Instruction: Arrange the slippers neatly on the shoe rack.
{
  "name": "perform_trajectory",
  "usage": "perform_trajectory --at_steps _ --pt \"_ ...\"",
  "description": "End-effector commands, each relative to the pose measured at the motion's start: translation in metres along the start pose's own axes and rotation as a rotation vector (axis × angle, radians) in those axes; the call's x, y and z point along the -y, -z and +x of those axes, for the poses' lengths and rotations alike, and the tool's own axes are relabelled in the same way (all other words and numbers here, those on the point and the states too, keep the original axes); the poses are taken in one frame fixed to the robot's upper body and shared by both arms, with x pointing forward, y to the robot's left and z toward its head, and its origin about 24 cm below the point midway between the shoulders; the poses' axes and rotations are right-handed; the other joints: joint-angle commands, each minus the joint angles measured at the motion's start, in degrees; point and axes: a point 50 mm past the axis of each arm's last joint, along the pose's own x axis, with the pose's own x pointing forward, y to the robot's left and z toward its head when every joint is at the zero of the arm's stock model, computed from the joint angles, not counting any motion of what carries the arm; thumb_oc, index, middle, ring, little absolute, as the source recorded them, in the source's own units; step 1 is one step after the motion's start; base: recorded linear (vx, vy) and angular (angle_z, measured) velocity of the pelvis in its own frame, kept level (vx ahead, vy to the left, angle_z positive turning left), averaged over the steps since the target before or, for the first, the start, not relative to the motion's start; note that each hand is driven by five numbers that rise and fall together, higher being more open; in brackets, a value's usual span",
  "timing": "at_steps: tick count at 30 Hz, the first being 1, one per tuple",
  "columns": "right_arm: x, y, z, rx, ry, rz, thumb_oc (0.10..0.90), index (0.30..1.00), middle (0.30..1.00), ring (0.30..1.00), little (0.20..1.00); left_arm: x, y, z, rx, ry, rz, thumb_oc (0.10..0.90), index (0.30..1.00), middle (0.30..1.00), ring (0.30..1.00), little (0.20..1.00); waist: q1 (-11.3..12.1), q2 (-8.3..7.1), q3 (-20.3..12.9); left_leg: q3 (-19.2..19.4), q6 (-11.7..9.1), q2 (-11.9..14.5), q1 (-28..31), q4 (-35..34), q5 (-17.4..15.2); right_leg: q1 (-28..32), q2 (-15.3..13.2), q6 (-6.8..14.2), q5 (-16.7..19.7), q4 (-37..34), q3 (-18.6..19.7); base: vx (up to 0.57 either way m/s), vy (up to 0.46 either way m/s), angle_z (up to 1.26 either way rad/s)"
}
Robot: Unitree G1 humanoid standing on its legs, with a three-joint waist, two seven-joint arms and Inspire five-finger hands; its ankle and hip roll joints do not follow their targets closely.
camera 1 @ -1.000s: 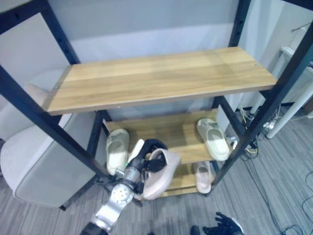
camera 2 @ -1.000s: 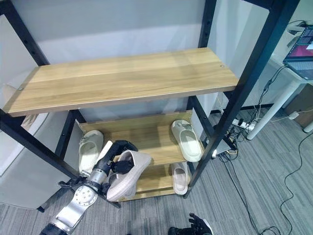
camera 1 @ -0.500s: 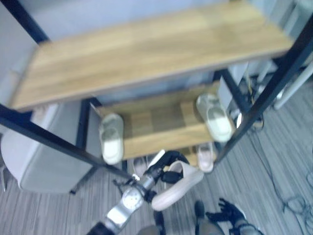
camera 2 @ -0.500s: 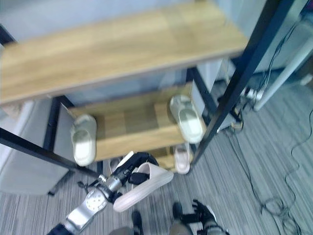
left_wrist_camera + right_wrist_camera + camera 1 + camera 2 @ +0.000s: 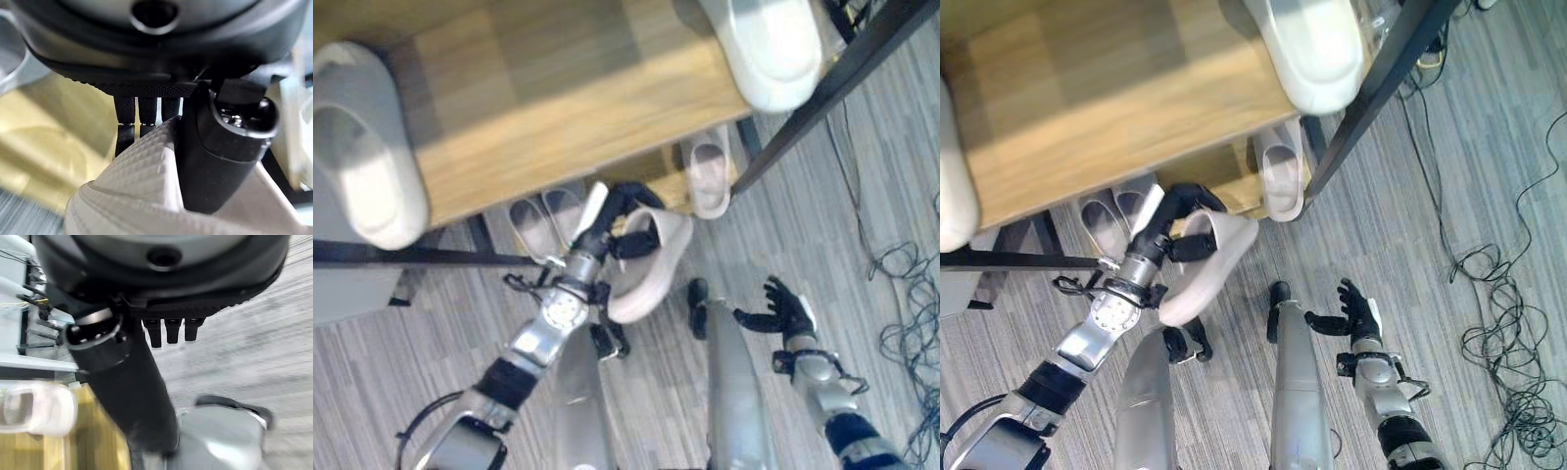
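My left hand [image 5: 615,209] is shut on a pale beige slipper [image 5: 652,266], holding it tilted just in front of the rack's bottom shelf [image 5: 668,188]. In the left wrist view the thumb [image 5: 220,161] presses on the slipper's textured upper [image 5: 142,196]. A pinkish slipper [image 5: 708,174] and a grey pair [image 5: 544,221] lie on the bottom shelf. Two cream slippers sit on the middle shelf [image 5: 558,108], one at its left end [image 5: 360,147] and one at its right end [image 5: 766,39]. My right hand [image 5: 779,308] hangs open low on the right, over the floor.
The rack's black front post [image 5: 822,98] slants down on the right, and a black crossbar [image 5: 411,259] runs along the left. Loose cables [image 5: 901,284] lie on the grey carpet at the right.
The camera has tipped steeply downward, so the whole picture shifted. My left hand still holds the beige slipper, now low before the bottom shelf. My right hand shows more fully.
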Motion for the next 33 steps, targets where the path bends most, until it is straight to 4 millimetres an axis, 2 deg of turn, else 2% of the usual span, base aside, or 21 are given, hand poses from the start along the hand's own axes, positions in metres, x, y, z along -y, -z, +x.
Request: perform_trajectory --at_steps 1,2,8,9,10,13,15,16,18,19,25,28,33 --pt "0.006 -0.014 -0.008 0.122 0.031 0.037 0.800 0.900 0.900 0.900 0.900 -0.027 -0.056 0.020 0.310 -0.199 0.022 0.400 0.300 0.300 0.300 0.300 -0.35 1.01 -6.92 -7.15 0.38 0.27 -9.44 5.27 -1.54 -3.67 -3.38 2.68 -10.18 7.25 -0.53 0.04 -0.001 0.04" --pt "0.009 -0.016 -0.008 0.133 0.041 0.036 0.800 0.900 0.900 0.900 0.900 -0.035 -0.062 0.024 0.337 -0.238 0.048 0.400 0.300 0.300 0.300 0.300 -0.43 1.07 -6.90 -7.84 0.52 0.15 -11.99 8.68 -2.78 -6.55 -3.32 2.55 -11.51 11.26 -0.31 0.07 -0.013 0.06" --pt "0.014 -0.062 -0.006 0.326 0.046 0.063 0.800 0.900 0.900 0.900 0.900 -0.065 -0.094 0.038 0.468 -0.403 0.081 0.400 0.300 0.300 0.300 0.300 -1.02 0.67 -4.62 -11.82 0.80 -0.21 -26.10 30.56 -9.34 -20.70 -4.44 2.09 -19.10 34.58 1.77 0.14 -0.012 0.08" --pt "0.014 -0.062 -0.006 0.326 0.046 0.063 0.800 0.900 0.900 0.900 0.900 -0.065 -0.094 0.038 0.468 -0.403 0.081 0.400 0.300 0.300 0.300 0.300 -1.01 0.70 -4.74 -11.90 0.78 -0.22 -26.42 30.84 -9.49 -21.01 -4.46 2.11 -19.25 34.86 1.81 0.15 -0.006 0.06" --pt "0.016 -0.075 -0.008 0.384 0.033 0.053 0.800 0.900 0.900 0.900 0.900 -0.074 -0.100 0.043 0.487 -0.439 0.110 0.400 0.300 0.300 0.300 0.300 -1.40 0.57 -3.28 -13.14 0.80 -0.39 -28.61 35.80 -10.77 -22.71 -4.52 1.58 -20.98 40.31 2.80 0.13 -0.006 0.01" --pt "0.019 -0.089 -0.013 0.448 0.018 0.039 0.800 0.900 0.900 0.900 0.900 -0.085 -0.107 0.049 0.510 -0.493 0.155 0.400 0.300 0.300 0.300 0.300 -2.02 0.39 1.32 -15.67 0.59 -0.79 -28.67 43.76 -14.04 -22.74 -4.67 1.22 -24.49 49.43 5.08 0.14 0.003 0.07" --pt "0.020 -0.088 -0.017 0.447 0.010 0.034 0.800 0.900 0.900 0.900 0.900 -0.087 -0.106 0.052 0.503 -0.507 0.179 0.400 0.300 0.300 0.300 0.300 -2.24 0.05 1.40 -16.20 0.43 -0.86 -28.67 46.41 -15.44 -22.74 -4.63 1.32 -25.80 52.36 6.15 0.12 0.017 0.00" --pt "0.021 -0.094 -0.022 0.477 -0.013 0.010 0.800 0.900 0.900 0.900 0.900 -0.090 -0.105 0.056 0.493 -0.519 0.221 0.400 0.300 0.300 0.300 0.300 -2.50 0.05 1.40 -17.04 0.50 -0.83 -28.67 50.09 -16.98 -22.74 -4.68 1.25 -27.42 56.32 7.26 0.08 0.021 0.01" --pt "0.021 -0.093 -0.023 0.474 -0.012 0.010 0.800 0.900 0.900 0.900 0.900 -0.090 -0.104 0.057 0.492 -0.518 0.220 0.400 0.300 0.300 0.300 0.300 -2.42 0.00 1.40 -17.11 0.44 -0.82 -28.67 50.53 -17.33 -22.74 -4.67 1.34 -27.80 56.77 7.39 0.06 0.028 -0.01" --pt "0.021 -0.098 -0.029 0.502 -0.048 -0.027 0.800 0.900 0.900 0.900 0.900 -0.093 -0.099 0.061 0.464 -0.518 0.262 0.400 0.300 0.300 0.300 0.300 -3.12 -0.07 1.40 -17.94 0.79 -0.51 -28.67 55.19 -19.29 -22.74 -4.43 1.27 -29.43 61.12 9.13 0.05 0.041 -0.04" --pt "0.019 -0.101 -0.038 0.516 -0.120 -0.087 0.800 0.900 0.900 0.900 0.900 -0.098 -0.089 0.081 0.388 -0.511 0.345 0.400 0.300 0.300 0.300 0.300 -5.05 -1.04 1.40 -17.62 1.20 -0.05 -28.67 61.25 -22.10 -22.74 -4.52 1.61 -32.00 66.67 12.13 0.03 0.018 -0.02" --pt "0.021 -0.101 -0.038 0.512 -0.134 -0.107 0.800 0.900 0.900 0.900 0.900 -0.102 -0.086 0.092 0.354 -0.505 0.397 0.400 0.300 0.300 0.300 0.300 -6.02 -1.66 1.40 -16.87 1.19 0.54 -28.67 62.55 -22.79 -22.74 -4.65 2.07 -32.70 67.98 13.23 0.01 0.002 0.02" --pt "0.022 -0.105 -0.038 0.524 -0.153 -0.117 0.800 0.900 0.900 0.900 0.900 -0.106 -0.087 0.109 0.313 -0.484 0.481 0.400 0.300 0.300 0.300 0.300 -7.41 -1.62 1.40 -15.81 1.24 0.84 -28.67 63.53 -23.15 -22.74 -4.48 2.65 -33.44 69.18 14.63 0.01 0.010 0.02"
